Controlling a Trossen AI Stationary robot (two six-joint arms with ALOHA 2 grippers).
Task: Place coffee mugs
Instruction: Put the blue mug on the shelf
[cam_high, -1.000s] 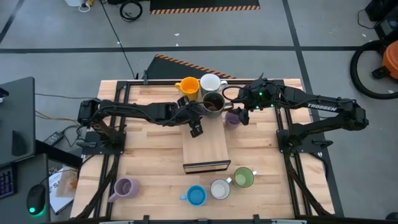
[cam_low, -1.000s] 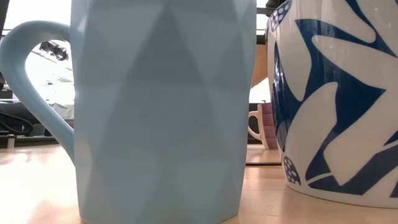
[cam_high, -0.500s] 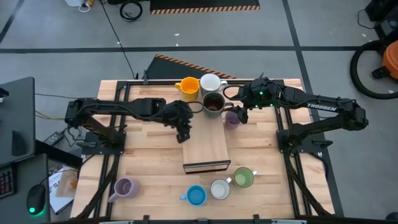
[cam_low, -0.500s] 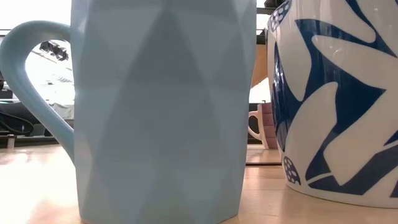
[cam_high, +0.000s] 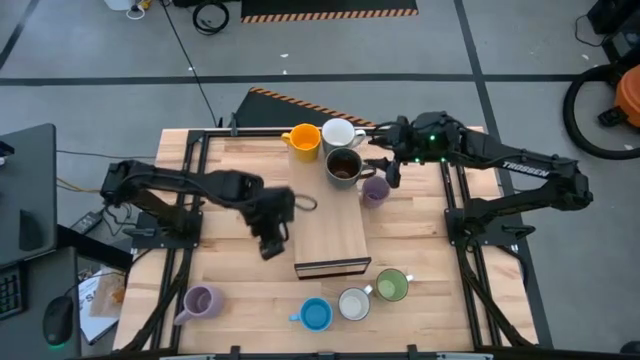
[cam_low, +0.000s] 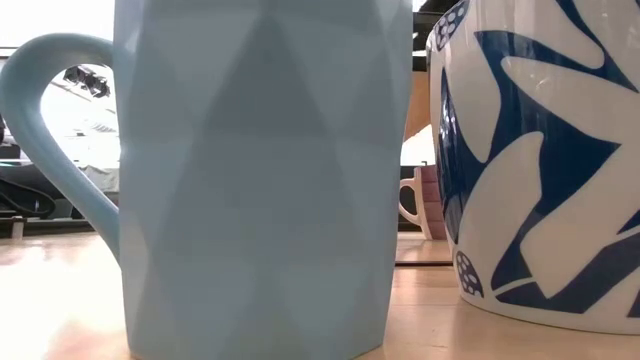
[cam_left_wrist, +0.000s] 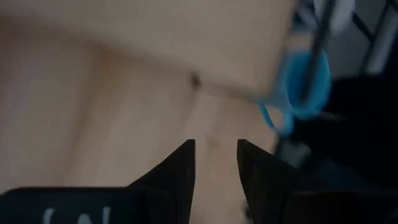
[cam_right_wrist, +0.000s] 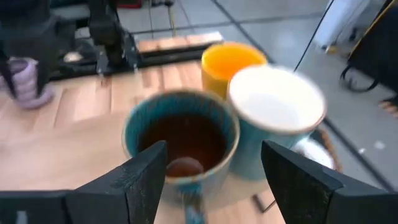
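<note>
On the table sit eight mugs (cam_high: 343, 166); left hand (cam_high: 270, 243) and right hand (cam_high: 391, 170) both released.

The pale wooden table (cam_high: 230, 270) carries a long wooden board (cam_high: 330, 235) at its centre. At the far edge stand an orange mug (cam_high: 303, 140), a white mug (cam_high: 339, 132) and a grey-teal mug (cam_high: 343, 167) (the three close together), a lavender mug (cam_high: 374, 190) just beside them. Along the near edge sit another lavender mug (cam_high: 202, 301), a blue mug (cam_high: 316, 315), a white mug (cam_high: 354, 303) and a green mug (cam_high: 391, 286).
</note>
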